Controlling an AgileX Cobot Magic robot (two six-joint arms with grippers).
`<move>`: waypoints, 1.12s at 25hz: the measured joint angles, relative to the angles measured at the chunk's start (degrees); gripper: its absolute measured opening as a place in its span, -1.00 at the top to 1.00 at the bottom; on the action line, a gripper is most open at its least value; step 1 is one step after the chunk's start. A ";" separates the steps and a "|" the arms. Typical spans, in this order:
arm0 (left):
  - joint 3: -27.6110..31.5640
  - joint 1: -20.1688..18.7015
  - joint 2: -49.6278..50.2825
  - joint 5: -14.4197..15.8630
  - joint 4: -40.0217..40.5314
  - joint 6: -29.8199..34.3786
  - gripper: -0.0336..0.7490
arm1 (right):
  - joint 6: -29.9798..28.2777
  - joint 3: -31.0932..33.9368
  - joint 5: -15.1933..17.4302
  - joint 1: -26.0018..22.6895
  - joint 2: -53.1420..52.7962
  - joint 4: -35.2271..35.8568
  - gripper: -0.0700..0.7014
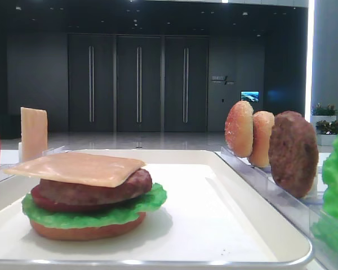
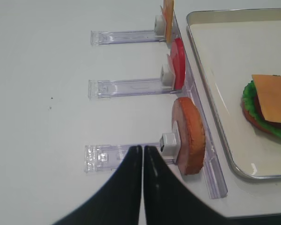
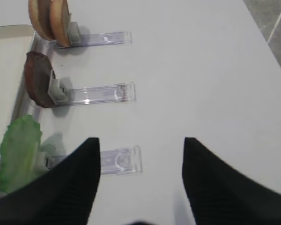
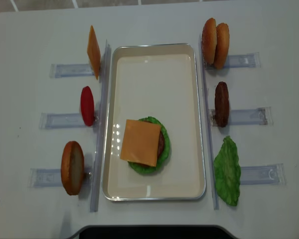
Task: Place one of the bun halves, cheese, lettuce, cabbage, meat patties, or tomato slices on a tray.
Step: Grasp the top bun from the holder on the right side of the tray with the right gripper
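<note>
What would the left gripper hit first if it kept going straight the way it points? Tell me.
Likely the clear rack strip right ahead of the left gripper, whose jaws are shut. The bun half stands just right of that line. Height above the table is unclear.

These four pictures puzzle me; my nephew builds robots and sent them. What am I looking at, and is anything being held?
It is a two-armed robot at a white table, assembling a toy burger. One picture looks straight down, one sits low at the tray's edge, and two come from cameras on the wrists. On the cream tray stands a stack: bun base, lettuce, tomato, patty, with cheese on top. Spare pieces stand in clear racks on both sides: cheese, tomato and a bun on the left; two bun halves, a patty and a lettuce leaf on the right. The right gripper is open and empty; the left gripper is shut on nothing.
</note>
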 joint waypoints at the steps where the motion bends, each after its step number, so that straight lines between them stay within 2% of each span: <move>1: 0.00 0.00 0.00 0.00 0.00 0.00 0.93 | 0.00 -1.14 -0.07 0.00 2.13 0.86 -0.17; 11: 0.00 0.00 0.00 0.00 0.00 0.00 0.93 | -1.75 -15.78 0.76 0.00 27.78 6.86 -0.17; 19: 0.00 0.00 0.00 0.00 0.00 0.00 0.93 | -2.60 -26.74 1.51 0.00 48.21 7.11 -0.17; 28: 0.00 0.00 0.00 0.00 0.00 0.00 0.93 | -4.10 -37.38 2.76 0.00 65.36 7.06 -0.17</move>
